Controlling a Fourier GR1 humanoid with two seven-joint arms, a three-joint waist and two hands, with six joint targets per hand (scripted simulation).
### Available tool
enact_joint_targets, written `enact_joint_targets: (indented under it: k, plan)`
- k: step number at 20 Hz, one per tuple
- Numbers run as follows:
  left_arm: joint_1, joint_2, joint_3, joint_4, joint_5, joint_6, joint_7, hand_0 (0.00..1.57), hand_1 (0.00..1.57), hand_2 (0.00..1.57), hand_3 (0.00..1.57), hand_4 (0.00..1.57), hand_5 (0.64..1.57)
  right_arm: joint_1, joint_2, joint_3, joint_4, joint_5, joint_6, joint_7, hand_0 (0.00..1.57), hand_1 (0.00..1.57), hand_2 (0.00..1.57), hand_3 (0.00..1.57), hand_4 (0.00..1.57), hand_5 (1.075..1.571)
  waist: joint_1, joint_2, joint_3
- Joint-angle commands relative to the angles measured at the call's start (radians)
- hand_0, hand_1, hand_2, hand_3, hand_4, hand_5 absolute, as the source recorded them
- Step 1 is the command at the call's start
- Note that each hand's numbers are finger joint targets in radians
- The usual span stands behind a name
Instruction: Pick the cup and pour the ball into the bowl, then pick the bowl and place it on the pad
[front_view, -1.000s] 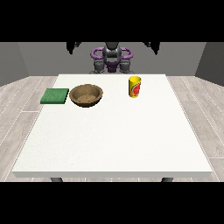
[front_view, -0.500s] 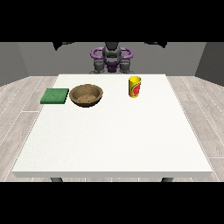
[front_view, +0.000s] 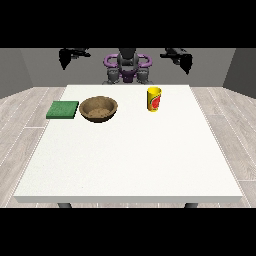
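Note:
A yellow cup with a red mark stands upright on the white table, right of centre at the back. No ball shows; the cup's inside is hidden. A brown bowl sits left of the cup, and a flat green pad lies just left of the bowl. Both black hands are raised high behind the table's far edge, well apart from everything. The hand at the view's left and the hand at the view's right hang with fingers pointing down, open and holding nothing.
The robot's torso stands behind the table's far edge, between the hands. Grey floor surrounds the table on all sides.
Both arms have spread outward from the torso, and the hands now hang lower at the sides. Cup, bowl and pad have not moved.

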Motion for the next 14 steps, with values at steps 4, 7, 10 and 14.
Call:
enact_joint_targets:
  k: [4, 7, 10, 14]
  plan:
    - [-0.072, -0.077, -0.031, 0.185, -0.099, 0.072, -0.237, 0.00, 0.00, 0.00, 0.00, 0.00, 1.523, -0.029, 0.040, 0.050, 0.049, 0.077, -0.001, -0.110, 0.00, 0.00, 0.00, 0.00, 0.00, 1.571, -0.042, 0.108, -0.0003]
    - [-0.046, -0.114, -0.042, 0.314, -0.141, 0.098, -0.354, 0.00, 0.00, 0.00, 0.00, 0.00, 1.520, -0.048, -0.029, -0.004, 0.037, 0.019, 0.050, -0.072, 0.00, 0.00, 0.00, 0.00, 0.00, 1.571, -0.066, 0.096, -0.0004]
    - [-0.087, -0.119, -0.041, 0.398, -0.151, 0.111, -0.438, 0.00, 0.00, 0.00, 0.00, 0.00, 1.523, -0.066, -0.056, -0.047, 0.124, 0.010, 0.084, -0.145, 0.00, 0.00, 0.00, 0.00, 0.00, 1.570, -0.057, 0.134, -0.0002]
    - [-0.160, -0.122, 0.001, 0.563, -0.148, 0.150, -0.561, 0.00, 0.00, 0.00, 0.00, 0.00, 1.517, -0.072, -0.030, -0.028, 0.112, 0.004, 0.086, -0.150, 0.00, 0.00, 0.00, 0.00, 0.00, 1.570, -0.083, 0.171, -0.0005]
